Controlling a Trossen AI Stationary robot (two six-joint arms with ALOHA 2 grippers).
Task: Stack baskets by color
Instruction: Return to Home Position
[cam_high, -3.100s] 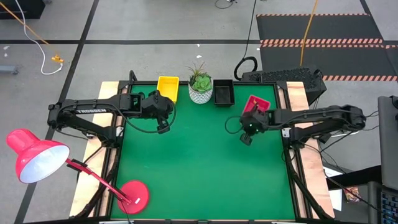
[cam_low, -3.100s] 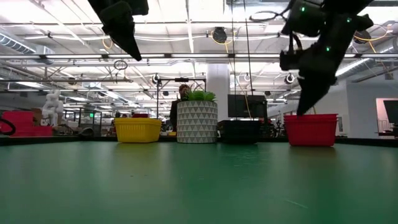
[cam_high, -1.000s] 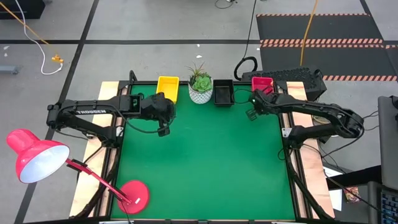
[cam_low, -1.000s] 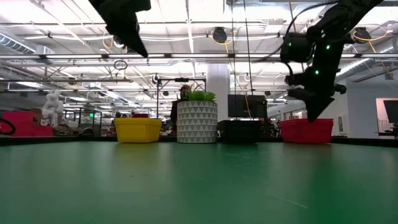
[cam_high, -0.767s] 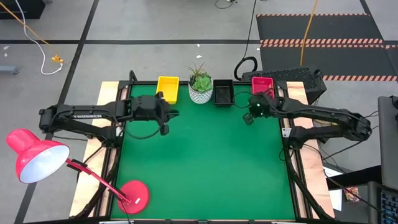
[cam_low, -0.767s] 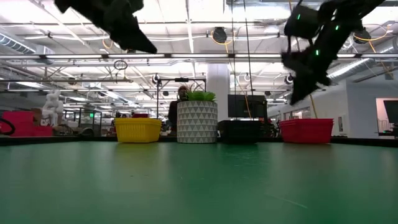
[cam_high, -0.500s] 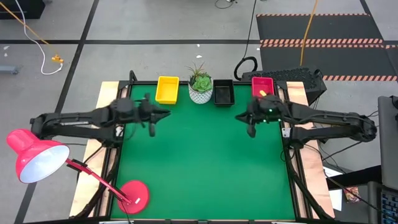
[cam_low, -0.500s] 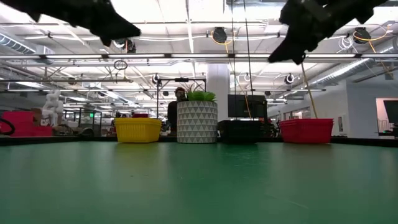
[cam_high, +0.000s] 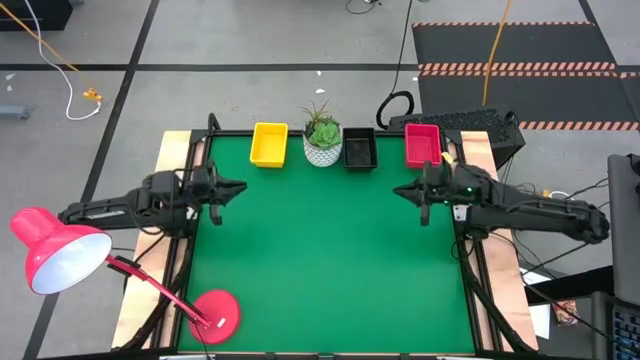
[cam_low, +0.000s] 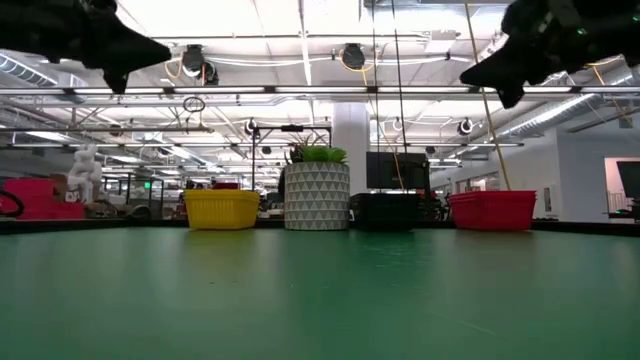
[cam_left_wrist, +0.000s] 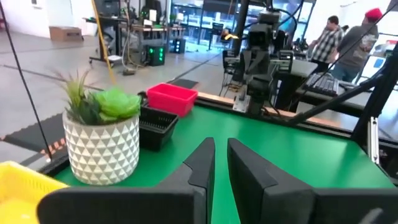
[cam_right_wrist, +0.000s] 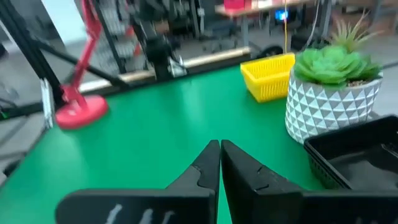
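Right jaw closed, left slightly open, clear of shallow rectangular mesh baskets (cam_high: 269, 144).

A grey concrete floor (cam_high: 250, 40), crossed by dark tape lines (cam_high: 300, 68), is seen around the workbench, and a black mat (cam_high: 500, 42) edged in hazard stripes is laid nearby. An open workshop is lit by bright ceiling lights (cam_low: 270, 25), and two people (cam_left_wrist: 328, 42) are glimpsed in the distance.

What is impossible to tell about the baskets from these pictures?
High view: count per pile; the top yellow basket, black basket and red basket hide any beneath.
Left wrist view: the picture's edge cuts off the yellow basket.
Right wrist view: the edge cuts off the black basket.
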